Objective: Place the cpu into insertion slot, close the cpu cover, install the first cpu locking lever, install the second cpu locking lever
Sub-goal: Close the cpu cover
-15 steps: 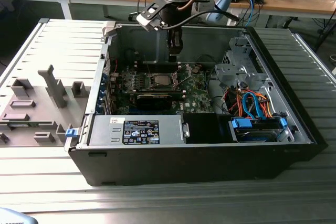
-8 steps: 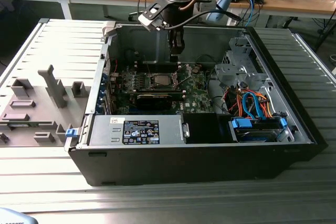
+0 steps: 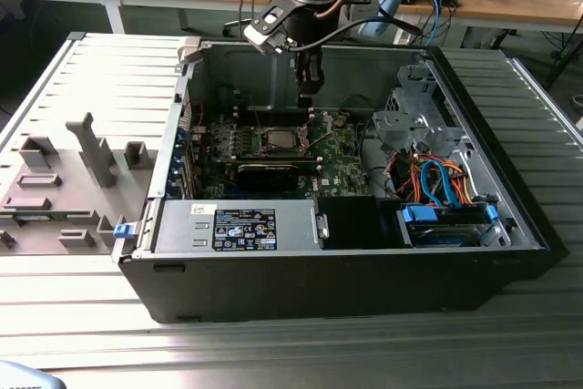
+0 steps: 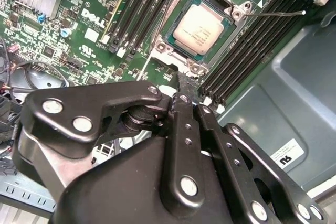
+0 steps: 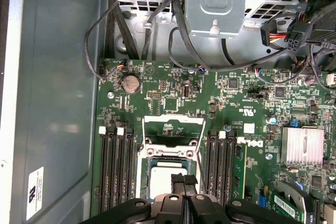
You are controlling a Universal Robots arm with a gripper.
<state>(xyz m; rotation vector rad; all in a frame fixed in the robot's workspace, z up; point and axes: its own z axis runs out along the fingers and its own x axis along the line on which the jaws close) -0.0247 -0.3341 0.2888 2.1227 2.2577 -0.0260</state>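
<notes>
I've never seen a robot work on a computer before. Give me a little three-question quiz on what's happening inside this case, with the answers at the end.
1. True or false: the cpu already lies in the insertion slot.
2. The cpu cover is: A) shut flat over the chip; B) swung open, leaving the chip bare; C) missing altogether.
3. Fill the gap: the circuit board around the slot is ___ in colour.
Key: 1 true; 2 B; 3 green.
</notes>
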